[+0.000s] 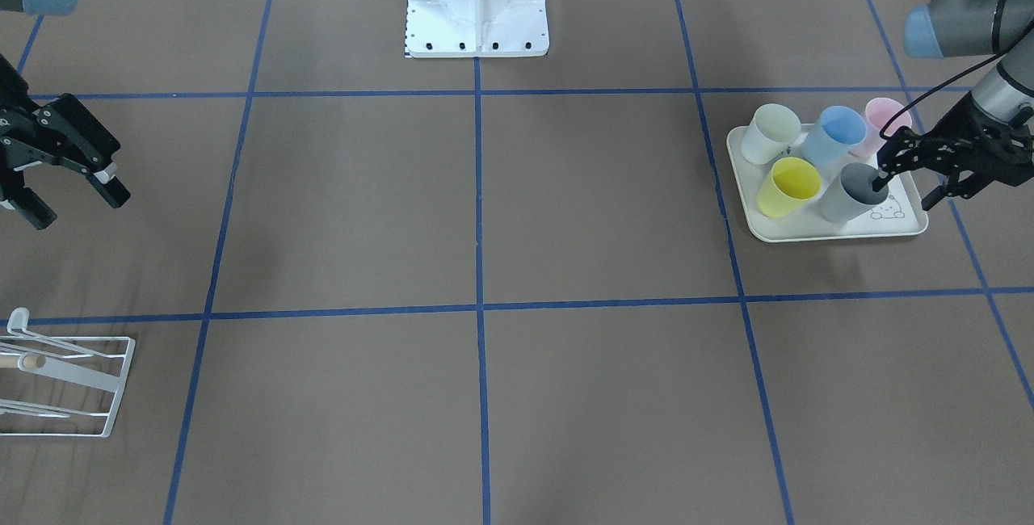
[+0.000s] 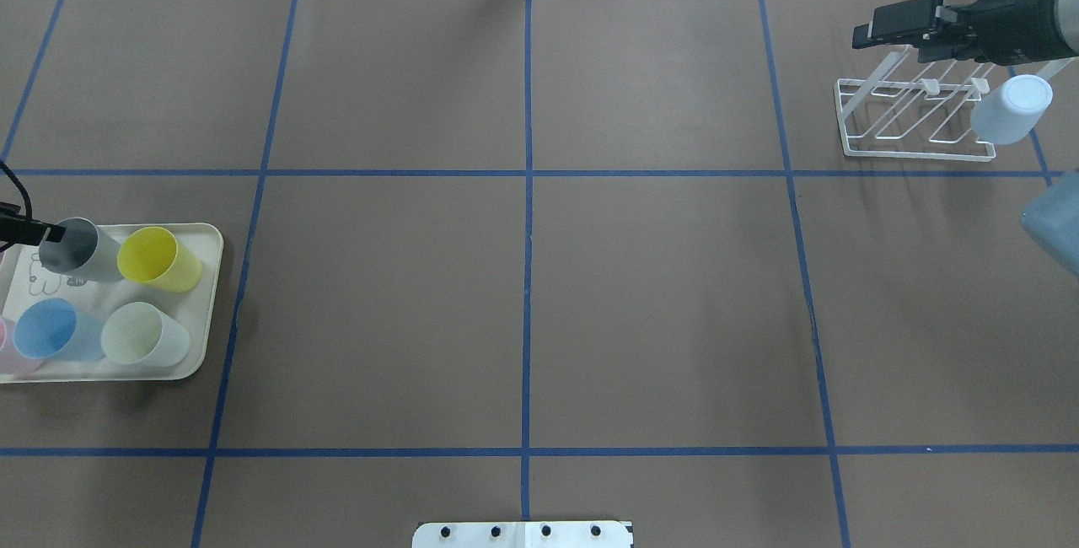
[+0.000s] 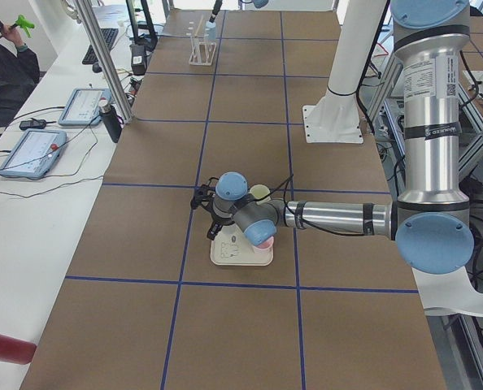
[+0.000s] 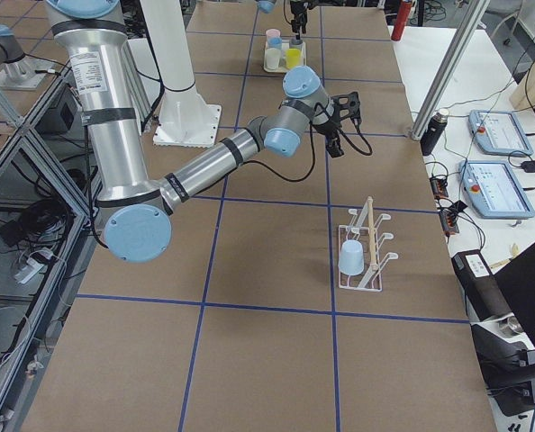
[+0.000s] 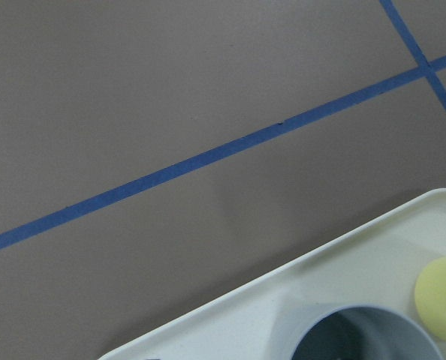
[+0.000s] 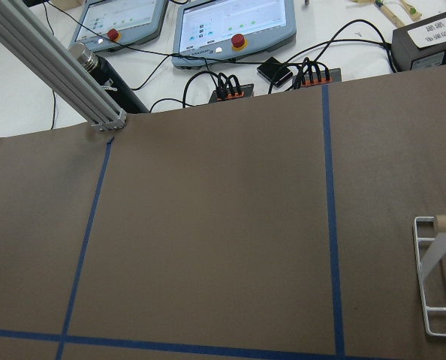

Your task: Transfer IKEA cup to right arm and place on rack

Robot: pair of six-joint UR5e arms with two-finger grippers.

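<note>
**Left claw straddles the grey cup's rim; lift and handover not yet begun**

Front-facing view: the left claw (image 1: 901, 192) is spread. One finger dips into the mouth of the grey cup (image 1: 844, 200) and the other stands outside its wall, and I judge it is not yet pinching. The cup stands on the cream tray (image 1: 816, 233), just beside the yellow cup (image 1: 788, 186). Across the tabletop (image 1: 363, 210), well apart, the right claw (image 1: 81, 208) hangs spread and empty near the rack (image 1: 105, 384).

Overhead view: the rack carries a pale blue cup (image 2: 1011, 110) at its outer end. The right claw hovers by the rack's far side. Only a fingertip of the left claw shows, at the grey cup's rim.

Side views: the left claw is at the tray, and the right claw is open and empty near the rack.

Left wrist view: the grey cup's open mouth sits at the bottom edge, with the tray's rim and a sliver of the yellow cup.

Right wrist view: a corner of the rack with its wooden peg tip, and bare tabletop.

Risks, as I judge them:
- A pinch on one thin wall gives little hold, so the cup could tilt as the fingers close and nudge the yellow cup, or swing and slip during the lift.
- The rim grip must leave the right claw enough free wall at the handover, or the fingers will clash.
- On the rack, aiming at the occupied end would strike the pale blue cup.
</note>
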